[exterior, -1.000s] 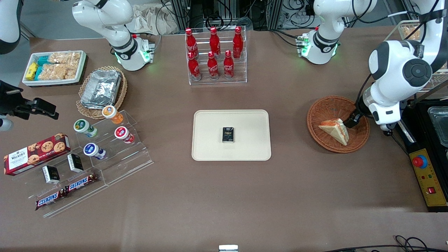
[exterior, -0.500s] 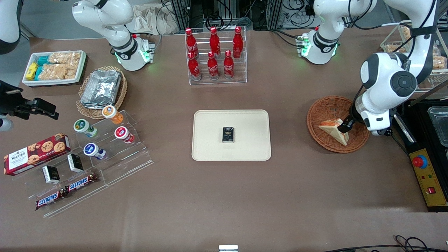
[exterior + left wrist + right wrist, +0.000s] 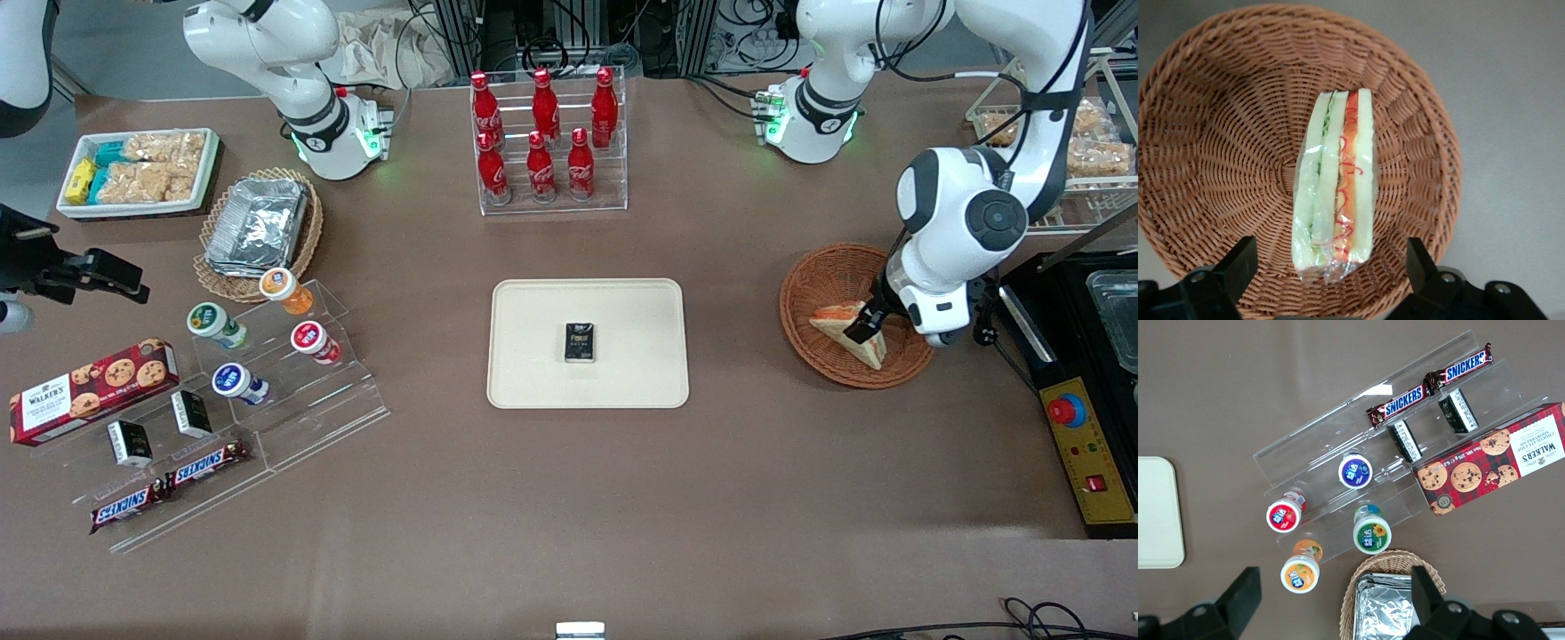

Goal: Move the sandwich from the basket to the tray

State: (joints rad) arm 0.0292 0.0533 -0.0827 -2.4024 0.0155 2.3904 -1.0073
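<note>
The gripper [image 3: 864,331] hangs low over the reddish-brown wicker basket [image 3: 822,276], its two black fingers [image 3: 1238,263] spread wide apart with nothing between them; in the left wrist view they stand one on each side of the sandwich's nearer end without touching it. The white left arm [image 3: 956,218] bends down to it from its base at the table's edge farthest from the front camera, elbow high, wrist tilted toward the basket.

The sandwich [image 3: 843,325] lies in the basket, a plastic-wrapped wedge of pale bread with green and orange-red filling along its edge. In the front view it sits in the basket's half nearer the camera, and the gripper covers its corner at about 1 o'clock from the wedge's middle.

The cream-beige tray [image 3: 533,356] lies flat at the table's middle, well apart from the basket, at 9 o'clock from it in the front view. A small black packet [image 3: 580,343] rests on the tray's centre.

All of this stands on a brown table [image 3: 569,498]. At 12 o'clock from the tray is a clear rack of red cola bottles [image 3: 542,142]. Toward the parked arm's end are a tan basket of foil containers [image 3: 258,222], clear tiered shelves [image 3: 311,400] with small pots [image 3: 229,380] and Snickers bars [image 3: 169,484], a Walker's biscuit box [image 3: 89,387] and a white bin of snack packets [image 3: 138,169]. Cables and metal framing show above the table's farthest edge.
</note>
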